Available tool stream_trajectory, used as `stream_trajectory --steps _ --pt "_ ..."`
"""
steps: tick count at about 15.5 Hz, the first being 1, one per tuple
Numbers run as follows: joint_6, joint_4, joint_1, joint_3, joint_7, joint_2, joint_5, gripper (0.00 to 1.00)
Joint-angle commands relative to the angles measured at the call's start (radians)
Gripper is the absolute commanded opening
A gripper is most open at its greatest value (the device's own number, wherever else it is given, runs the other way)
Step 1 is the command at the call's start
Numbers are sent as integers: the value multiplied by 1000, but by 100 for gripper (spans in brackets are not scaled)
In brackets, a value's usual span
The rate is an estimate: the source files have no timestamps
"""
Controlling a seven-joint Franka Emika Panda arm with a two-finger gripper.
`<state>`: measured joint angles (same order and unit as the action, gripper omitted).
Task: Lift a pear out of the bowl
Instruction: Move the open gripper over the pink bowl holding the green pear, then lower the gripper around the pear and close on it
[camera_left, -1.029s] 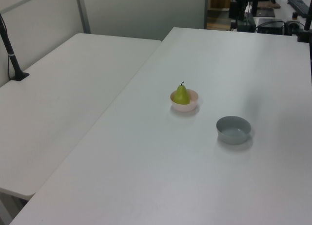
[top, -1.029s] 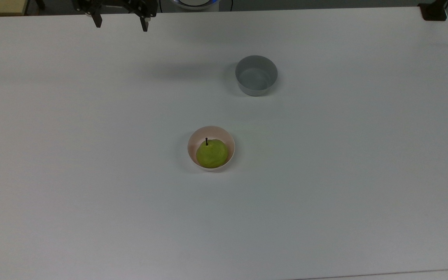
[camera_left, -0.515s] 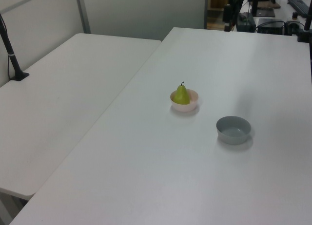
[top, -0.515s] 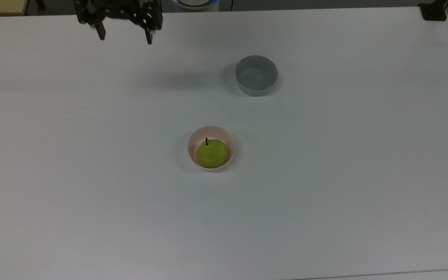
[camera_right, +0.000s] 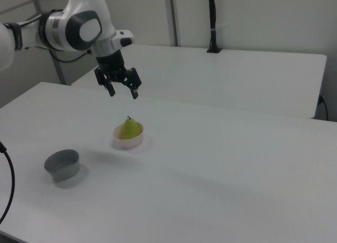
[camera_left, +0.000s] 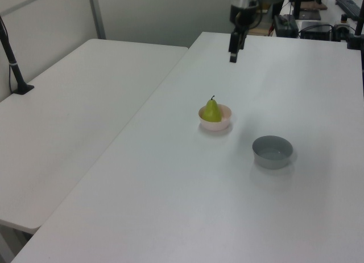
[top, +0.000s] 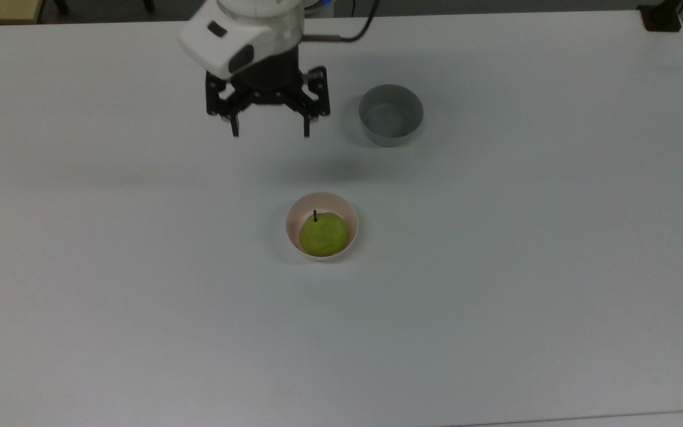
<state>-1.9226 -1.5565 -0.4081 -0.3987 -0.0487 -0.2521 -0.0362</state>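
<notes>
Yellow-green pear (top: 323, 234) well apart from gripper (top: 271, 131)

The pear (top: 323, 235) sits upright in the bowl (top: 303, 207) — yellow-green, round-bodied, its short dark stem pointing up. In the top view it fills the bowl's 5 o'clock side, leaving bare pale pink inside toward 11 o'clock. The bowl is small, round and smooth, standing level near the table's middle. In the left view the pear's narrow top rises above the rim — clear of it.
</notes>
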Motion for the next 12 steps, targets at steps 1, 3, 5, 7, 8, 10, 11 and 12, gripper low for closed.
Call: stream_trajectory --steps 1,3,5,7,8,10,11,12 --pt "-117 18 -44 -25 68 -102 -21 100" --pt "-160 19 -63 -25 86 -157 -17 100" --pt "-190 19 -89 -25 87 -211 -17 100" --pt "-216 19 -95 -25 95 -259 -17 100" --pt "-229 18 -95 -25 96 -275 -17 100" --pt "-240 15 -93 -22 95 -294 -16 100" --pt "-243 13 -93 -22 95 -302 -13 100" --pt "-245 13 -93 -22 95 -305 -13 100"
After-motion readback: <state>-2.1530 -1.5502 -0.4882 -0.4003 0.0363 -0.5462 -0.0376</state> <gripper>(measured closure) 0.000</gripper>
